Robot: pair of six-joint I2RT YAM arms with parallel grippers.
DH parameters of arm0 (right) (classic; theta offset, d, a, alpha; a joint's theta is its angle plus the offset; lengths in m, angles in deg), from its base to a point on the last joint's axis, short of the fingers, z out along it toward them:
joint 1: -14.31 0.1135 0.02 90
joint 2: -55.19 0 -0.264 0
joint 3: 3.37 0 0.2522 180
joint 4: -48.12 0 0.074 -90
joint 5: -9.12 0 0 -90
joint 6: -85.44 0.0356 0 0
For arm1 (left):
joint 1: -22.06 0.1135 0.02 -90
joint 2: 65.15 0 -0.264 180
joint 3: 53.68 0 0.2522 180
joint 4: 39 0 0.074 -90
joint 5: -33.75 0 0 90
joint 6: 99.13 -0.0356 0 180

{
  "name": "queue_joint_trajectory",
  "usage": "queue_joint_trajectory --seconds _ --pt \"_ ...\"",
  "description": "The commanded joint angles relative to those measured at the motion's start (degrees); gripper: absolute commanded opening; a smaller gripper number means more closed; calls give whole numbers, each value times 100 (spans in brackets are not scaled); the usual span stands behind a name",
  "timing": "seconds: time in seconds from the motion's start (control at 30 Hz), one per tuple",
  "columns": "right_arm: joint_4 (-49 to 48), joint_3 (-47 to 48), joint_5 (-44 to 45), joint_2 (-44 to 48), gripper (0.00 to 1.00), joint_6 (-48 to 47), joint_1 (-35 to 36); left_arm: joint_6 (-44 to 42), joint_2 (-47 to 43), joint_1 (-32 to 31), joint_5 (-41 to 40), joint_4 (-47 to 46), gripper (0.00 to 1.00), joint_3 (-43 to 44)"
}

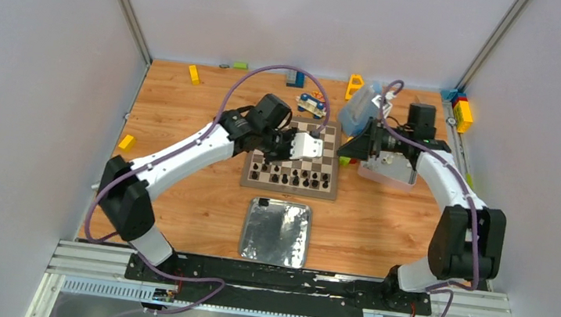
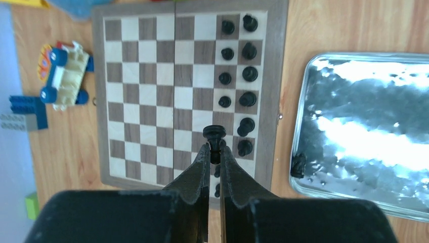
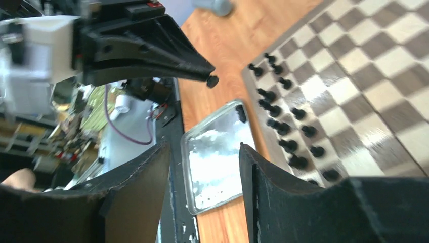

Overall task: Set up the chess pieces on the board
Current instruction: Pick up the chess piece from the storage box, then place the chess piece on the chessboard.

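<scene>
The board [image 1: 314,167] lies mid-table, with two rows of black chess pieces [image 1: 295,177] along its near edge. In the left wrist view these pieces [image 2: 249,73] fill two columns at the right side of the board [image 2: 141,91]. My left gripper [image 2: 214,149] is shut on a black chess piece [image 2: 214,134] and holds it above the board near those rows. One piece [image 2: 299,163] lies in the silver tray [image 2: 364,167]. My right gripper [image 3: 202,151] is open and empty, hovering right of the board [image 3: 364,76].
A silver tray [image 1: 276,231] lies in front of the board. A second tray [image 1: 388,171] sits under the right arm. A toy car [image 1: 311,104], yellow blocks [image 1: 193,74] and other coloured blocks line the back and left of the table.
</scene>
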Motion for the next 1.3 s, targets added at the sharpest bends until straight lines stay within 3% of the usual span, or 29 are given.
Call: queue_joint_trajectory --seconds 0.0,0.2,0.4,0.67,1.27 --pt "466 -355 -83 812 54 -760 -822 25 761 24 -741 1319 1 776" --pt "1002 -837 -255 1493 53 -1351 -1667 213 1859 24 -1209 2232 1 1954" --pt "1171 -1017 -557 1698 52 -1532 -2030 313 2928 24 -1446 3185 1 3463" --pt "1311 -998 -803 1666 51 -1654 -2241 234 3938 -27 -1636 4207 3 4704" --pt "1640 -937 -1074 1598 50 -1960 -2438 275 4585 -218 -1718 4233 4 4979"
